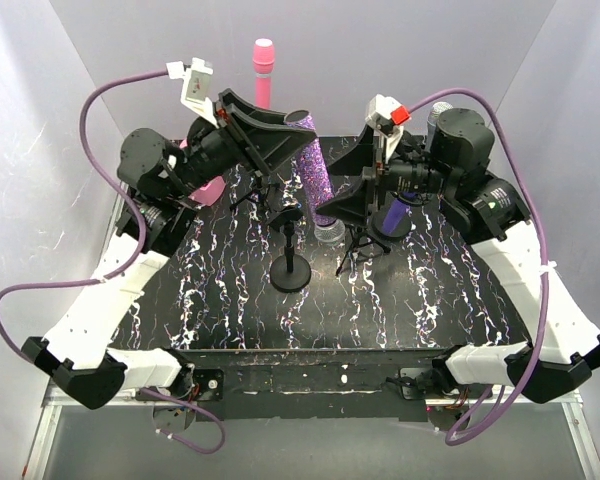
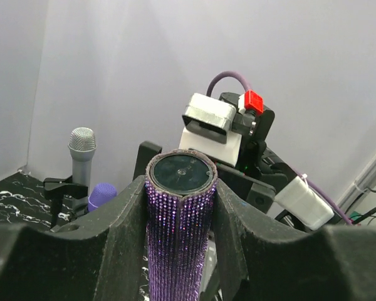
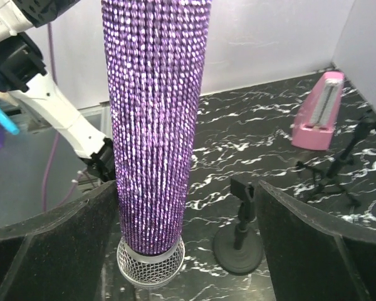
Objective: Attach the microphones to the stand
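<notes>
My left gripper [image 1: 285, 135] is shut on the tail end of the glittery purple microphone [image 1: 313, 170], which points head down over the table. In the left wrist view both pads press its sparkly barrel [image 2: 178, 219]. My right gripper [image 3: 185, 251] is open around the lower barrel [image 3: 155, 125], just above the silver mesh head [image 3: 150, 263]. The barrel lies close to the left finger, with a wide gap to the right one. An empty round-base stand [image 1: 291, 270] is just in front. The pink microphone [image 1: 264, 70], the silver-grey one [image 2: 83, 153] and the dark purple one [image 2: 102, 194] sit upright in stands.
A pink wedge-shaped box [image 3: 318, 113] rests at the table's back left, beside a black tripod stand [image 3: 338, 169]. White walls close in the back and sides. The right arm's wrist camera [image 2: 210, 122] is close behind the held microphone.
</notes>
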